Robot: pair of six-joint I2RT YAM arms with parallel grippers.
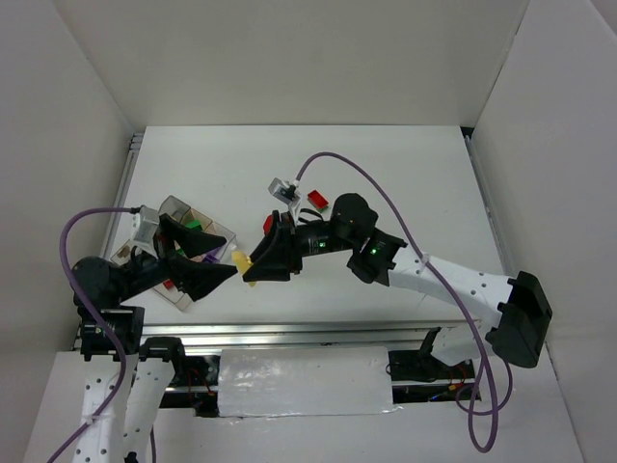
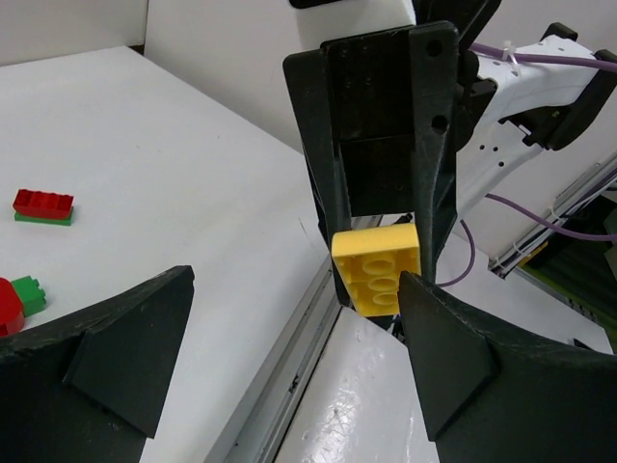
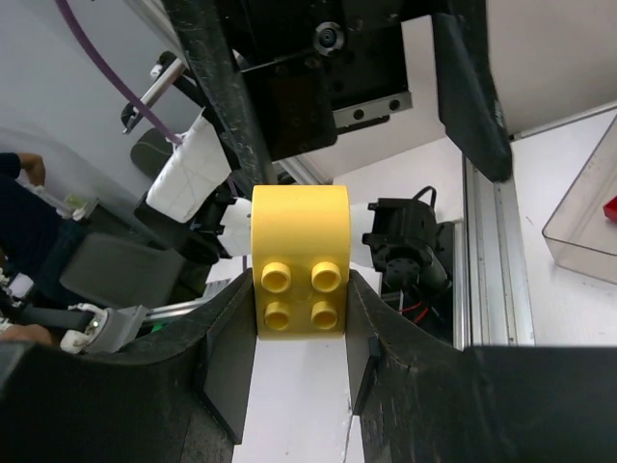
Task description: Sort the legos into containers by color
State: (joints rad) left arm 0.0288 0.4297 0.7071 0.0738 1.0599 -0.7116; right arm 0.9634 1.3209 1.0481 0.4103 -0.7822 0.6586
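Note:
My right gripper (image 3: 301,289) is shut on a yellow lego (image 3: 299,256), a rounded brick with its studs facing the wrist camera. From above, this yellow lego (image 1: 237,258) hangs high over the table's middle-left, just right of the containers (image 1: 176,203), a clear divided tray holding green, purple and red bricks. My left gripper (image 2: 294,289) stands open and faces the right gripper (image 1: 249,265). The yellow lego (image 2: 378,268) sits close by the tip of the left gripper's right finger (image 2: 453,357); I cannot tell whether they touch. The left gripper (image 1: 229,260) holds nothing.
A red brick on a green one (image 2: 42,205) lies on the table, and a red and green pair (image 2: 14,299) shows at the left edge of the left wrist view. A red lego (image 1: 317,200) lies behind the right arm. The metal rail (image 1: 289,333) runs along the near edge.

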